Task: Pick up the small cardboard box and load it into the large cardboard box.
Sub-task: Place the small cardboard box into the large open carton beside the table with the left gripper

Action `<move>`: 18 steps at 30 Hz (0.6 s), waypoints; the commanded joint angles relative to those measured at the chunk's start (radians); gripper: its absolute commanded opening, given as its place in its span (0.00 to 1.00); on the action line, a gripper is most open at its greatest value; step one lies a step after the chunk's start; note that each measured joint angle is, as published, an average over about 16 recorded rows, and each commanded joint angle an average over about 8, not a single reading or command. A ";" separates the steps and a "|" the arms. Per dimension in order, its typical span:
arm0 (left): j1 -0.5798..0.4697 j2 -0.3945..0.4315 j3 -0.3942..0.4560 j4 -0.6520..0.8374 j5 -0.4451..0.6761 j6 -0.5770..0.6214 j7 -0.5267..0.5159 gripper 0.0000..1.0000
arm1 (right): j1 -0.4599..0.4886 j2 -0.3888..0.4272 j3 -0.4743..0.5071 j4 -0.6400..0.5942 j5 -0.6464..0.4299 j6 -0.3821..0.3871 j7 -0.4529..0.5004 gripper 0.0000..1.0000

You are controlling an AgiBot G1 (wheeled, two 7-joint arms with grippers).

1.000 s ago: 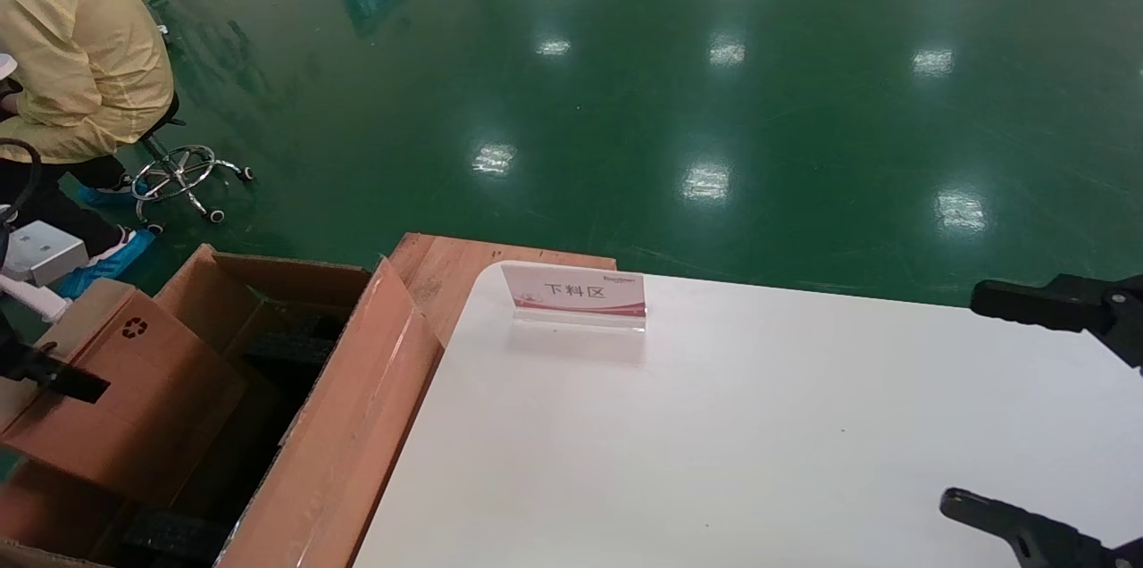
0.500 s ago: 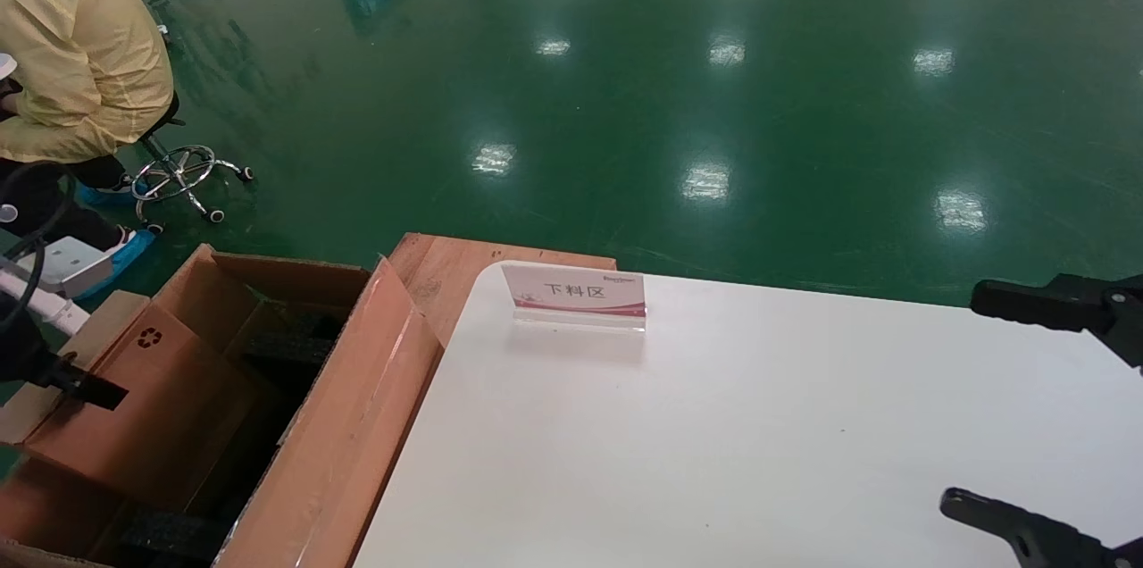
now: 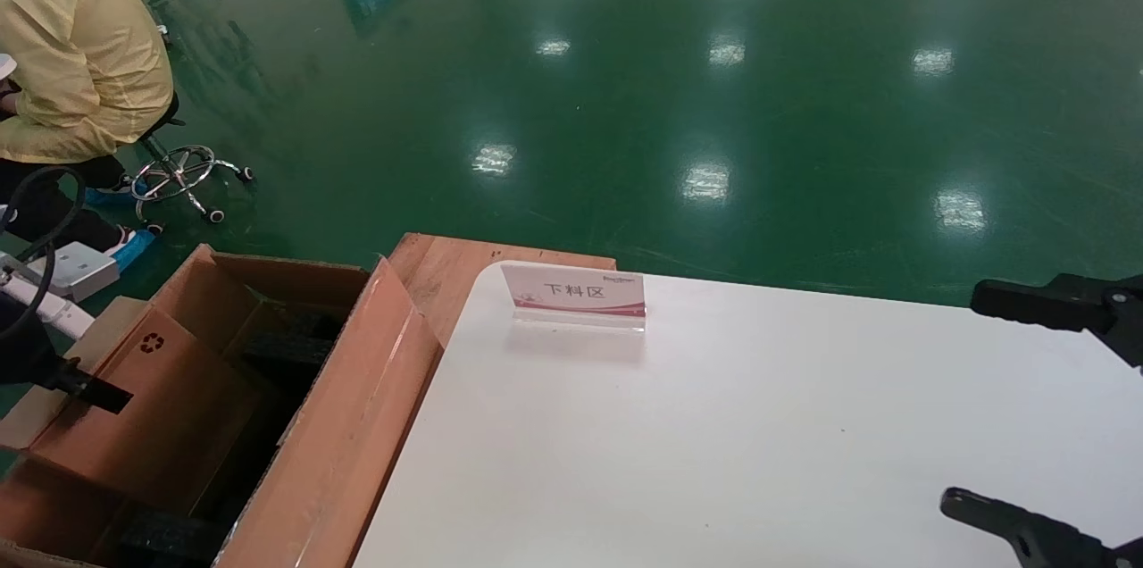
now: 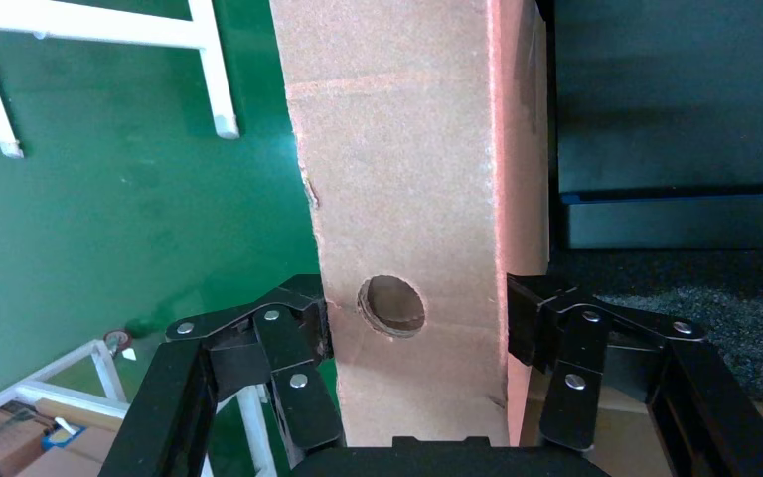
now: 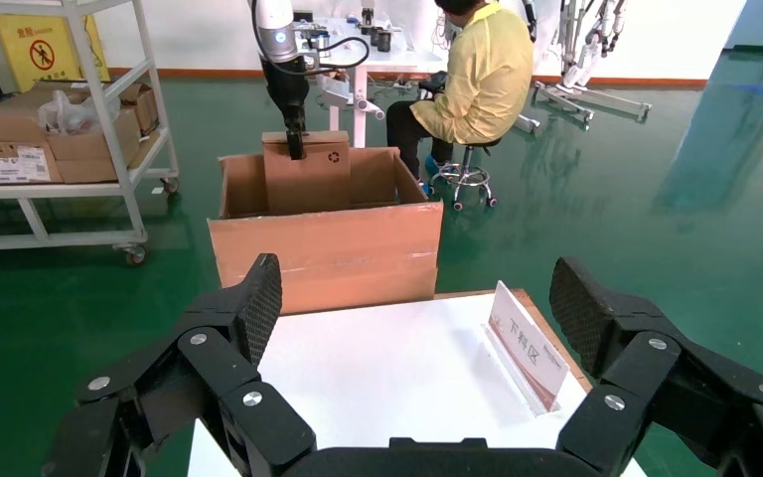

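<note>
One carton in transit — our left gripper (image 4: 417, 333), clamped on the small cardboard box (image 3: 147, 398), has sunk it deeper into the large cardboard box (image 3: 348, 425), nearly loaded — right gripper (image 5: 417, 348) spread, idle.

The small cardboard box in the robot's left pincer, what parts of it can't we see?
- Small cardboard box bottom: right wrist view, sunk behind the large cardboard box's wall.
- Its top end: left wrist view, cut off by the picture edge.
- Left pincer pads: left wrist view, pressed against the box's sides.
</note>
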 commanded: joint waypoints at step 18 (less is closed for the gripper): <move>-0.013 -0.009 0.000 -0.017 0.013 0.004 -0.004 1.00 | 0.000 0.000 0.000 0.000 0.000 0.000 0.000 1.00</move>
